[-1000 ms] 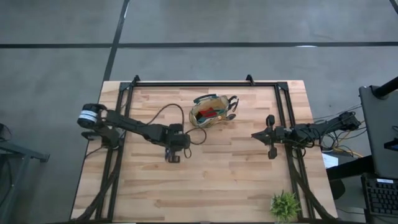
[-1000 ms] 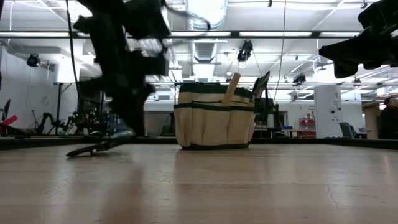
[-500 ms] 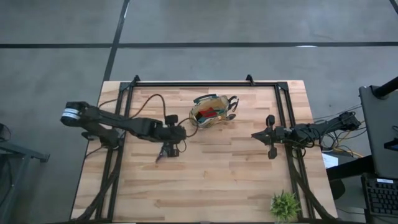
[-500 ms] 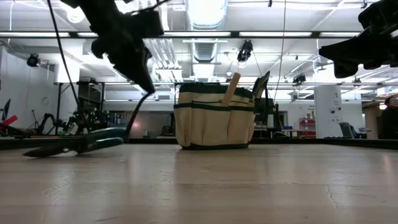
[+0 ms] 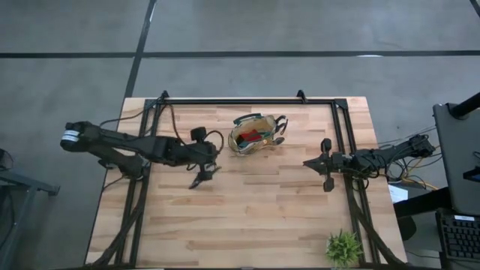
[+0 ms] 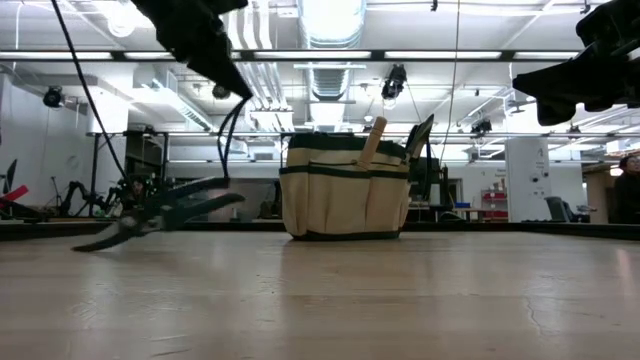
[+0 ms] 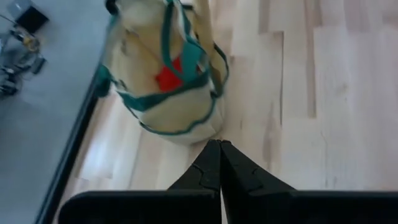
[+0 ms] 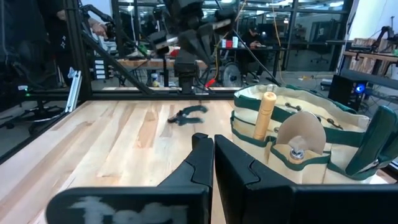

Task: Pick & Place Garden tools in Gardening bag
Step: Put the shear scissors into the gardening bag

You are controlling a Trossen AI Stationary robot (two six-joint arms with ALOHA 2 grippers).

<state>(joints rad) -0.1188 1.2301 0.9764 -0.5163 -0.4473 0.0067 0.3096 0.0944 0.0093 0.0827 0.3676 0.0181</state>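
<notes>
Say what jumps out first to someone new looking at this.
The gardening bag stands at the table's far middle, red item inside and a wooden-handled trowel poking out. Just left of it, pruning shears hang by their strap from the left pincer, whose fingers are together. The right pincer waits at the right side, shut; a small green plant sits at the near edge.

Overhead looking down, low table-level, two wrist views, all sharing gardening bag [image 5: 252,136]

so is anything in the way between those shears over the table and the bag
Nothing visible. The pruning shears hang over bare wood just left of and nearer than the gardening bag, with only open tabletop between them. The left pincer is above that stretch, fingers shut, holding the shears by their strap. The right pincer waits far right.
</notes>
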